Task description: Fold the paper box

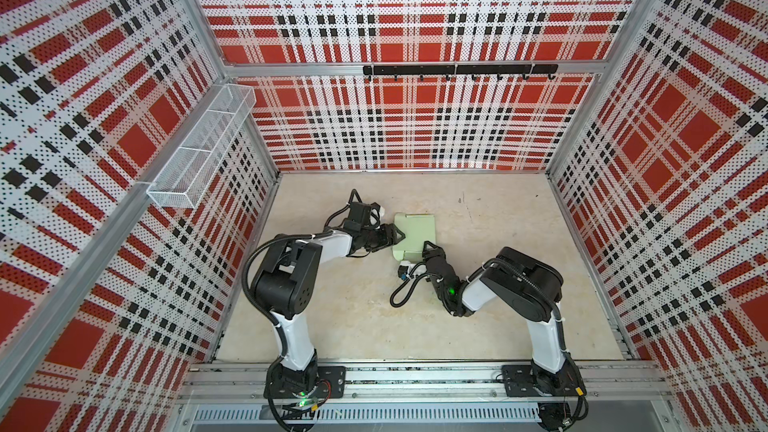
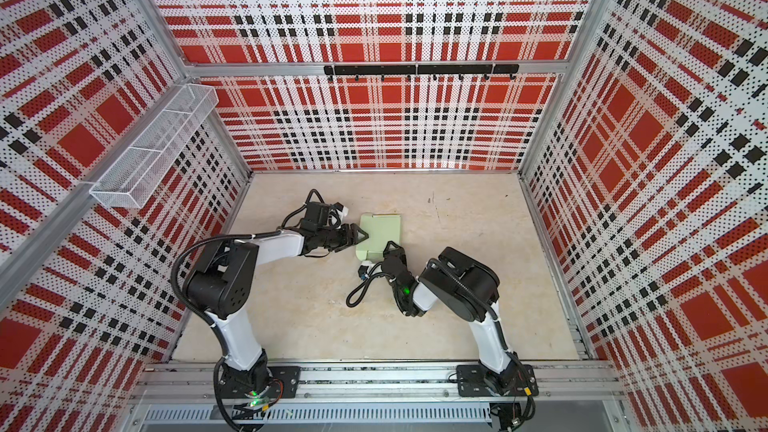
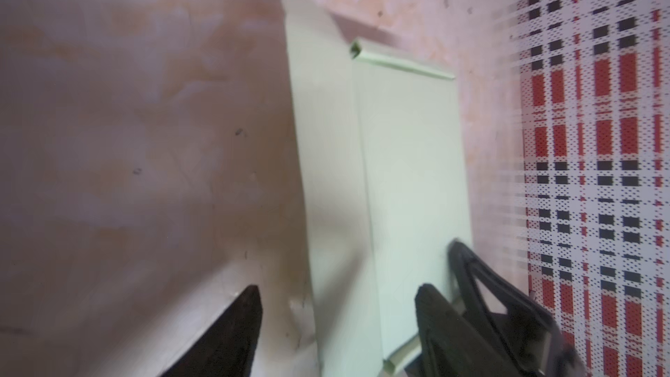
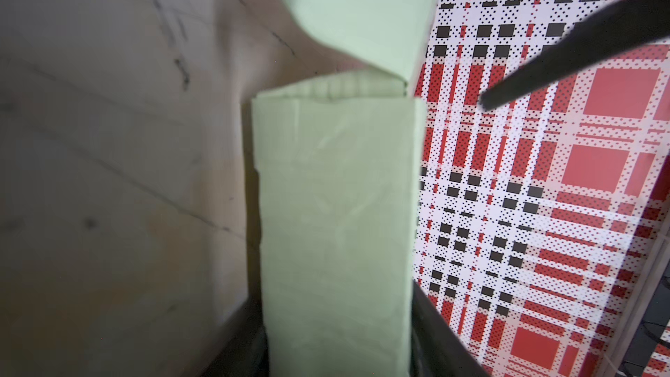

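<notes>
In both top views the table (image 1: pixel 353 326) is a pale, marbled beige slab with a few dark scuffs. It is boxed in by perforated walls printed in red, white and black plaid. A white wire basket (image 1: pixel 203 147) hangs on the left wall and a black hook rail (image 1: pixel 459 70) runs along the back one. The paper box (image 1: pixel 415 228) — pale mint card, folded into a low rectangle — lies near the table's middle, with the left claw (image 1: pixel 400 236) at its left edge and the right claw (image 1: pixel 430 248) at its near edge. The left wrist view shows the left claw (image 3: pixel 339 288) spread wide, one finger over the box and one over bare table, gripping nothing. The right wrist view shows the right claw (image 4: pixel 333 299) closing on the box — a creased mint panel fills its gap, and a rounded flap curls up beyond.
</notes>
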`<state>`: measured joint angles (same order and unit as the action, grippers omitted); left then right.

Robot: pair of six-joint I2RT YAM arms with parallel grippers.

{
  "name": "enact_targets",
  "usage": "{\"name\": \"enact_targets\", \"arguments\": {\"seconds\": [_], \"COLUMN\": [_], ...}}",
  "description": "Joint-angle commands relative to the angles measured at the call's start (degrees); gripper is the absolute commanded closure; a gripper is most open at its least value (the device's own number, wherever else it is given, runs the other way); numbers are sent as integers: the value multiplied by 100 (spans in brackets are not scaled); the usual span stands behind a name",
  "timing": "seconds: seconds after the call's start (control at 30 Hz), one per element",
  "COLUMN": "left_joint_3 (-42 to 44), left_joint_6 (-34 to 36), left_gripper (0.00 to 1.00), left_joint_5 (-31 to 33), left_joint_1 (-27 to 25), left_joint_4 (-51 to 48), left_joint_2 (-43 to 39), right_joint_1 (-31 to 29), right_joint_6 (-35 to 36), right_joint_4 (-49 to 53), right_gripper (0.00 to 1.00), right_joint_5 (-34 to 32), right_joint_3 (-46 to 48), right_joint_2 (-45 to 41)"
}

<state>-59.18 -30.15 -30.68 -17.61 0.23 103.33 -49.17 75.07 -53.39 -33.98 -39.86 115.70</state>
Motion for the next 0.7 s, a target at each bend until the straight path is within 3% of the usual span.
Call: {"name": "enact_targets", "arguments": {"seconds": [0.0,0.2,0.37,0.5,0.67], "left_joint_3": [35,72,240,482,728], "left_joint_6": [439,514,951,1105,1605], "left_gripper": [24,20,19,18,17], "left_joint_5": [50,-344,-317,-475,-982], "left_joint_1": [338,1276,1959,2118,1908], "left_joint_4": [101,241,261,633,1188], "left_joint_2": [-942,-1718,-1934,-1964,-1872], "right_joint_1": [-26,98,351,706,1163], "right_joint_6": [-698,-2639,-3913,-4952,-6021], "right_joint_4": [185,1772,1947,1761,1259], "right_gripper": [48,52,52,53,55], "right_joint_5": [397,1667,2386,3267,4099], "right_joint_3": [96,1,14,113,366], "right_joint_2": [-538,-1599,-2235,-2683,-3089]}}
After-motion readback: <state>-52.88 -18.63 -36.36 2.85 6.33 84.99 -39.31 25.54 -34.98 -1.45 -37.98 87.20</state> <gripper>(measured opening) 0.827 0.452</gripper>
